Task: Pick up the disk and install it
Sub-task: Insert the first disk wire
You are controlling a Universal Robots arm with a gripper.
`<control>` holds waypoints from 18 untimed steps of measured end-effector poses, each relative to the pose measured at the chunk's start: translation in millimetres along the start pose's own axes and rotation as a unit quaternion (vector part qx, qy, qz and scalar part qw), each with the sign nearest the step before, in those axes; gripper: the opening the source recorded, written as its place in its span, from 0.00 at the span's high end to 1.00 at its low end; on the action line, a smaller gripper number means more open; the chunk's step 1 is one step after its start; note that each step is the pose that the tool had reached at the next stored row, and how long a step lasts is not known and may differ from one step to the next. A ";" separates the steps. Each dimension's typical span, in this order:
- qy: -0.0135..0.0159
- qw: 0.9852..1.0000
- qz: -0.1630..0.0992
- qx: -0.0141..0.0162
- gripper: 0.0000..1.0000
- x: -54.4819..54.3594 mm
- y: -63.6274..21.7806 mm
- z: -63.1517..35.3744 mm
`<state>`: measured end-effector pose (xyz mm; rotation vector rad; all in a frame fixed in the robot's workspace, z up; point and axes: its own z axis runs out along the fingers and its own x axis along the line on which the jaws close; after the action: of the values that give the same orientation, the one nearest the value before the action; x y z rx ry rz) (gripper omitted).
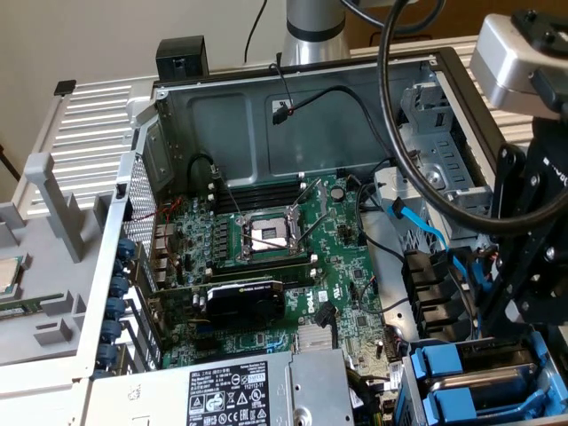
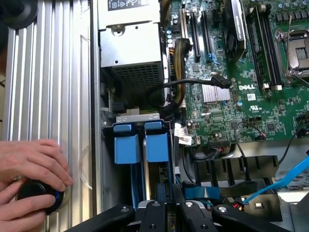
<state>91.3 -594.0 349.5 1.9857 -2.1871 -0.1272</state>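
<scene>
The disk (image 2: pixel 157 147) stands on edge in the drive bay at the case's corner, its bright blue rail end facing the wrist camera. In the exterior view the disk (image 1: pixel 484 377) shows as a silver strip between blue rails at the lower right. My black gripper (image 2: pixel 167 195) sits directly over the bay, fingers drawn close together above the disk's upper edge. From outside, the gripper (image 1: pixel 522 321) reaches down from the exterior view's right, and its tips are partly hidden behind the bay frame.
A second blue-railed carrier (image 2: pixel 126 145) sits beside the disk. The grey power supply (image 1: pixel 240 390) borders the bay, with the green motherboard (image 1: pixel 293 248) beyond. A blue cable (image 1: pixel 426 231) and black cables hang near the arm. A person's hands (image 2: pixel 29 166) rest on a black knob (image 2: pixel 36 198) outside the case.
</scene>
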 end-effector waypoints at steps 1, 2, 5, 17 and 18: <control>0.000 1.000 0.000 0.000 0.83 0.0 0.0 0.0; 0.000 1.000 0.000 0.000 0.83 0.0 0.2 0.1; 0.000 1.000 -0.003 0.001 0.83 -0.1 0.2 1.0; 0.001 1.000 -0.009 0.010 0.83 -0.1 3.2 5.1; 0.001 1.000 -0.009 0.010 0.83 -0.1 3.2 5.6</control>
<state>87.1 -593.9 344.6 2.0156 -2.1793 -0.1056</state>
